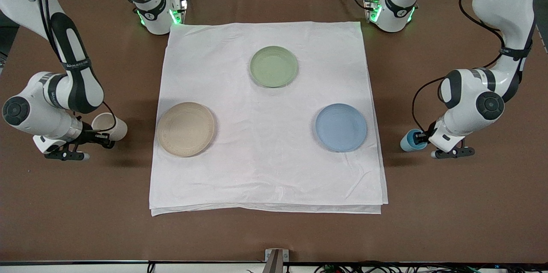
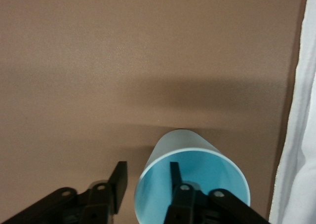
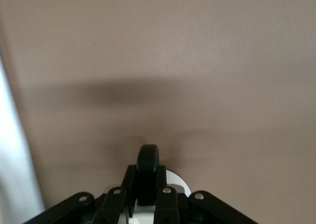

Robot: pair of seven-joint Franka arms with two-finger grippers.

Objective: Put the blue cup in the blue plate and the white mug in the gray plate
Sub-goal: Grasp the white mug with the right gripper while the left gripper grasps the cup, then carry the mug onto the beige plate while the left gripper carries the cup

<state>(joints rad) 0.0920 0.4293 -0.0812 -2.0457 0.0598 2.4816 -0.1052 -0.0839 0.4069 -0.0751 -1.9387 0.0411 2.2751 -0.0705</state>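
The blue cup [image 2: 190, 182] runs off the left wrist view's edge, its base unseen. In the right wrist view the white mug [image 3: 173, 182] hides almost wholly under the right tool [image 3: 143, 197]; only a little of it shows.

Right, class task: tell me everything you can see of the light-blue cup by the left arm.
The blue cup is small, tapered and handleless, of smooth matte plastic by its look, with a thin pale rim and a brighter blue inside that appears empty. It sits at the left arm's end of the brown table, off the white cloth, upright rather than tilted. The left tool is closing on its wall: one finger inside the mouth, the other outside. Whether its base touches the table is unclear.
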